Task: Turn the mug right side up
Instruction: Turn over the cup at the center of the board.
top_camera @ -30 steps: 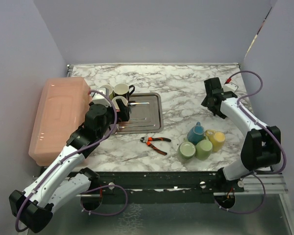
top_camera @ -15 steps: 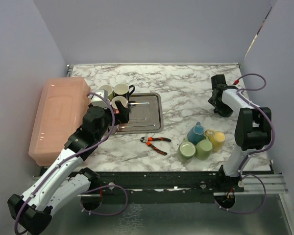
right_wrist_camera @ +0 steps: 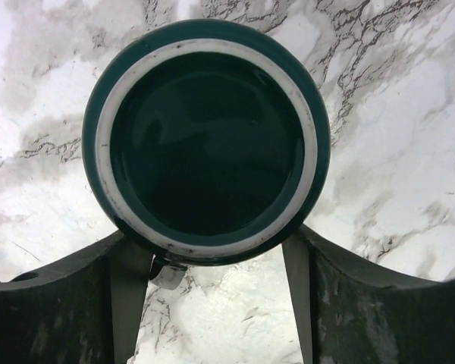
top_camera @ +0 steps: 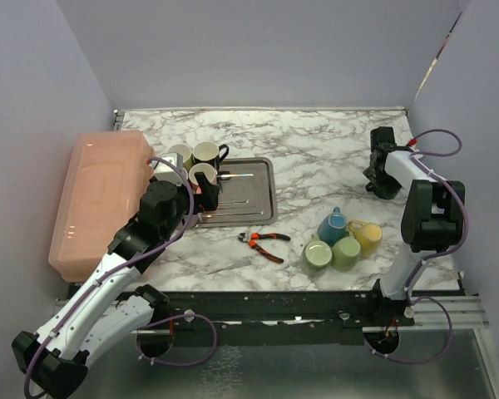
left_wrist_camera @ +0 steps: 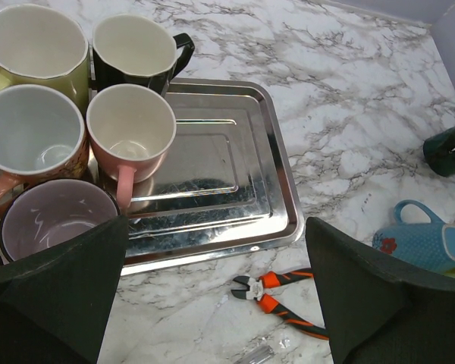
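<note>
**Colours across the worktop**

We see a white worktop [top_camera: 316, 158] veined in grey. At its left edge the bin [top_camera: 96, 199] is salmon pink and the tray [left_wrist_camera: 205, 163] silver. Beside the tray we count a pale yellow mug [left_wrist_camera: 34, 42], a black mug [left_wrist_camera: 133, 49], a pink mug [left_wrist_camera: 130, 133], an orange-pink mug with a white inside and a lilac mug [left_wrist_camera: 57, 220]. The pliers [top_camera: 264, 242] are orange and black. At the right edge the teal mug [right_wrist_camera: 206, 140] bears a white ring. Near the front edge are a dotted blue mug [top_camera: 333, 224], a green mug [top_camera: 318, 255], a second green mug [top_camera: 346, 253] and a yellow mug [top_camera: 368, 235].

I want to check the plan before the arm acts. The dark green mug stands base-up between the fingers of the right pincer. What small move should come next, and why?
Probably close the right pincer on the dark green mug. The mug stands base-up on the marble table and the fingers flank it. Firm contact is not visible, so lifting now seems risky.
</note>
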Motion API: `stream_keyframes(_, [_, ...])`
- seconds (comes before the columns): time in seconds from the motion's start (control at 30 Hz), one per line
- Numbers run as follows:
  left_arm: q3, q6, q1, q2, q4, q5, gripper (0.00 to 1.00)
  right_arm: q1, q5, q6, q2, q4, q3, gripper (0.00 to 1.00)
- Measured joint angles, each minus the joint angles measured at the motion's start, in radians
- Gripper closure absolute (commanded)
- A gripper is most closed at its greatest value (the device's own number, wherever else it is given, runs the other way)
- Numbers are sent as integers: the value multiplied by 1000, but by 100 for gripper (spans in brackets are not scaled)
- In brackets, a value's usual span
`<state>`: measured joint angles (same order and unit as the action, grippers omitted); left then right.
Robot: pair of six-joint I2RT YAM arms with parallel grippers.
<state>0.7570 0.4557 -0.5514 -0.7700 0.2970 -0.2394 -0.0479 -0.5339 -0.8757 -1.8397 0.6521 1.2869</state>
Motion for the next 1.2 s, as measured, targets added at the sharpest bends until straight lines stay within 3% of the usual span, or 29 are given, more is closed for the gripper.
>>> stream_keyframes(0.1, [0,0,0,2,1,0,1,0,3,22,19,-23,-23,42])
stream_keyframes(0.2, [0,1,0,8,2,0,1,0,5,51,48,-35,-52,59])
stream_keyframes(0.27, [-1,5,0,12,2,0,1,0,8,69,57,-42,-62,63])
stream_keyframes(0.43, [-13,12,0,26,2,0,1,0,23,101,79,-68,-98,67])
stream_keyframes(0.67, [-20,17,0,40,6,0,1,-2,31,154,88,-86,-117,56])
stream_keyframes(0.9, [-21,19,0,42,6,0,1,-31,72,190,87,-89,-110,62])
stream_keyframes(1.0, [-21,19,0,42,6,0,1,-44,93,202,87,-92,-110,72])
stream_keyframes(1.13, [-21,19,0,42,6,1,1,-46,117,227,88,-112,-110,97])
stream_keyframes(1.2, [-21,19,0,42,6,1,1,-46,135,243,88,-126,-110,99])
